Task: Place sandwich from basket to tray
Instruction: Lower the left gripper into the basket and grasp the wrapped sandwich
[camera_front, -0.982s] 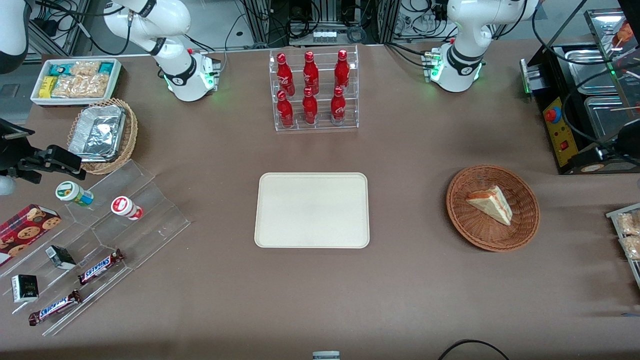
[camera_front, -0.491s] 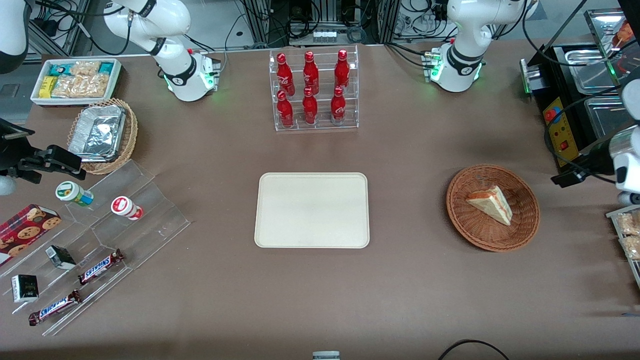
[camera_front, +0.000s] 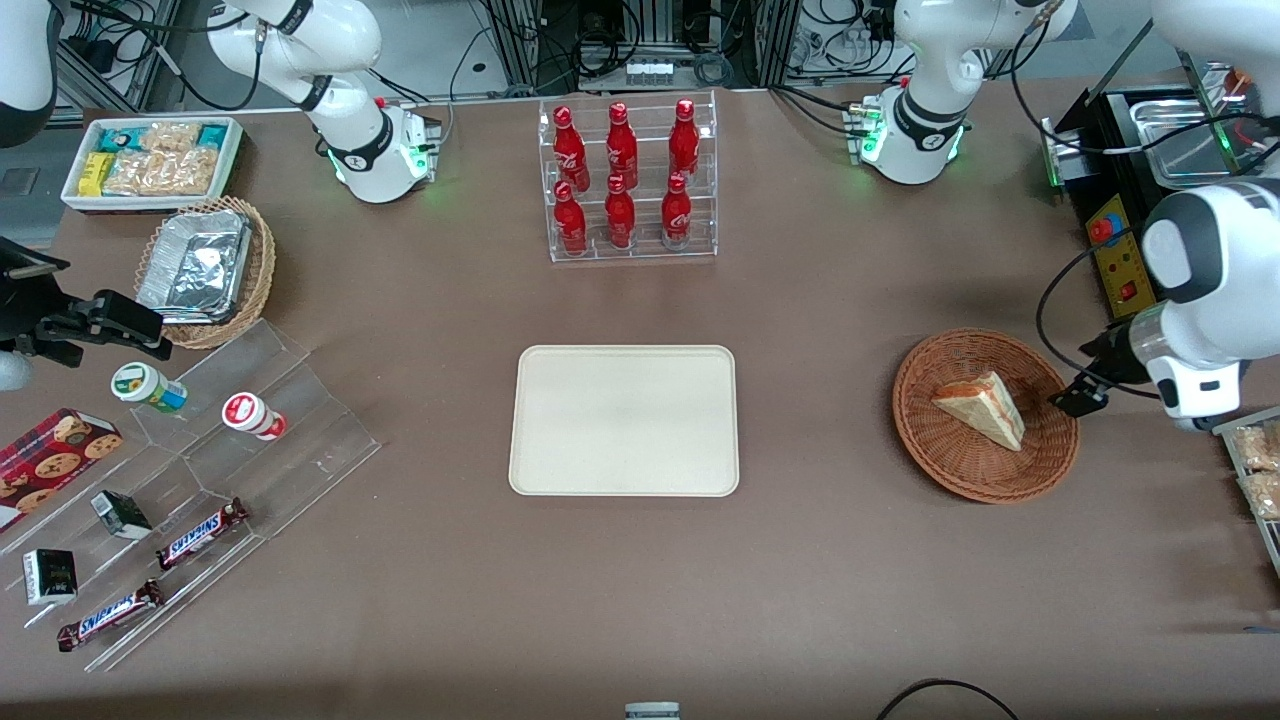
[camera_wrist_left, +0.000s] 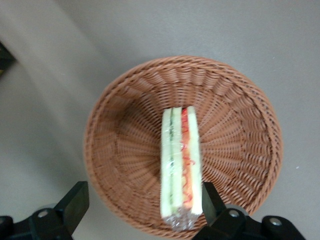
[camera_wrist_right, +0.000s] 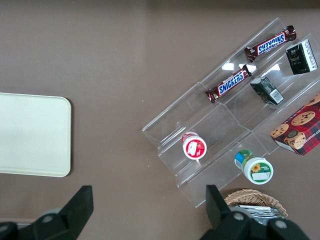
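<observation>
The sandwich (camera_front: 983, 408), a pale bread wedge with red, orange and green layers at its edge, lies in the round reddish-brown wicker basket (camera_front: 940, 460) toward the working arm's end of the table. My left gripper (camera_front: 1080, 392) hangs above the basket's rim, open, with nothing between its fingers. In the left wrist view the sandwich (camera_wrist_left: 181, 167) lies on edge in the basket (camera_wrist_left: 125, 125), and the gripper (camera_wrist_left: 142, 205) has one finger (camera_wrist_left: 75, 200) off the basket and one beside the sandwich's wrapped end. The cream tray (camera_front: 623, 420) lies bare at mid-table.
A clear rack of red bottles (camera_front: 628, 180) stands farther from the camera than the tray. A black appliance (camera_front: 1130, 250) and wrapped snack packets (camera_front: 1255, 470) sit near the basket. At the parked arm's end are acrylic steps with candy bars (camera_front: 200, 470), a foil-tray basket (camera_front: 205, 270) and a white bin (camera_front: 150, 160).
The left arm has swung in from the working arm's end of the table. Its gripper has come from beside the black appliance to above the basket's rim. Sandwich, basket and tray have not moved.
</observation>
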